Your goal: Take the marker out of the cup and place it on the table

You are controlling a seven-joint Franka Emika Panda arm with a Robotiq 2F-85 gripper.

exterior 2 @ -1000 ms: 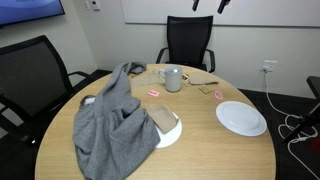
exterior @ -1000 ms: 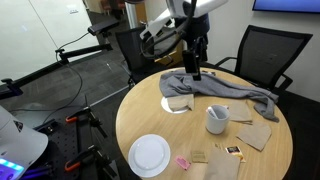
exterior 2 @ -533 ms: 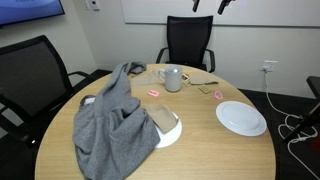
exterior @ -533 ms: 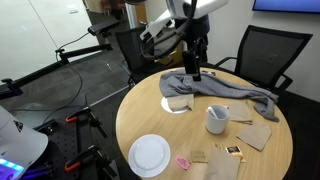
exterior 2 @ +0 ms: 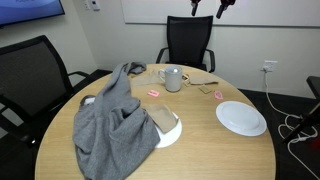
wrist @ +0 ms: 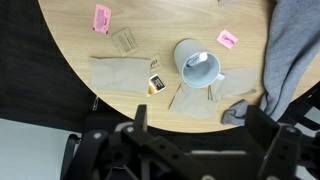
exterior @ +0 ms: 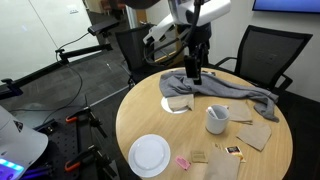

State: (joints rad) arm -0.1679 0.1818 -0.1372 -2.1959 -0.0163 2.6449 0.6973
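Note gripper (exterior: 192, 72) high over table near cup, upper centre of frame, with fingers (wrist: 140, 122) spread wide and nothing between. Find cup (wrist: 197, 66) upright at upper centre of wrist view, on table (exterior: 190, 135), beside brown paper napkins (wrist: 120, 72). See white marker in wrist view and first exterior view, inside cup. Expect light, stiff, smooth barrel, likely slippery: pinch upper end across width. Record glazed white-grey cup with 1 handle, matte tan wood, soft cloth.

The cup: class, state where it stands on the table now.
In an exterior view the cup stands on the table between the grey cloth and the brown napkins, apart from the white plate.
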